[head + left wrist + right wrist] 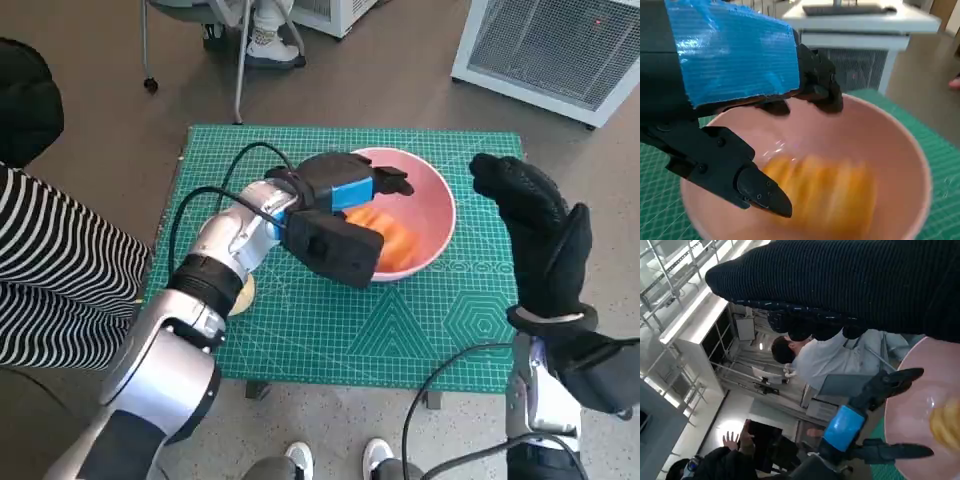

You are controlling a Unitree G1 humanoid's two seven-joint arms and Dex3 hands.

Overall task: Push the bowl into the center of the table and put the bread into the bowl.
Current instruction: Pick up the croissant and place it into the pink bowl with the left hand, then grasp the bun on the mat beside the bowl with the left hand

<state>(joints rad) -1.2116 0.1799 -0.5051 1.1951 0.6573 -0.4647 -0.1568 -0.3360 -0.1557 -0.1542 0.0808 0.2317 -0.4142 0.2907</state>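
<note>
A pink bowl stands on the green cutting mat, toward the table's far middle. The orange bread lies inside it, blurred in the left wrist view and just visible in the right wrist view. My left hand hovers over the bowl's near left side with its fingers spread and nothing between them. My right hand is raised to the right of the bowl, fingers apart, holding nothing.
A person in a striped sleeve sits at the table's left side. A white grilled unit stands at the back right. Chair legs and a shoe show beyond the far edge. People appear in the right wrist view.
</note>
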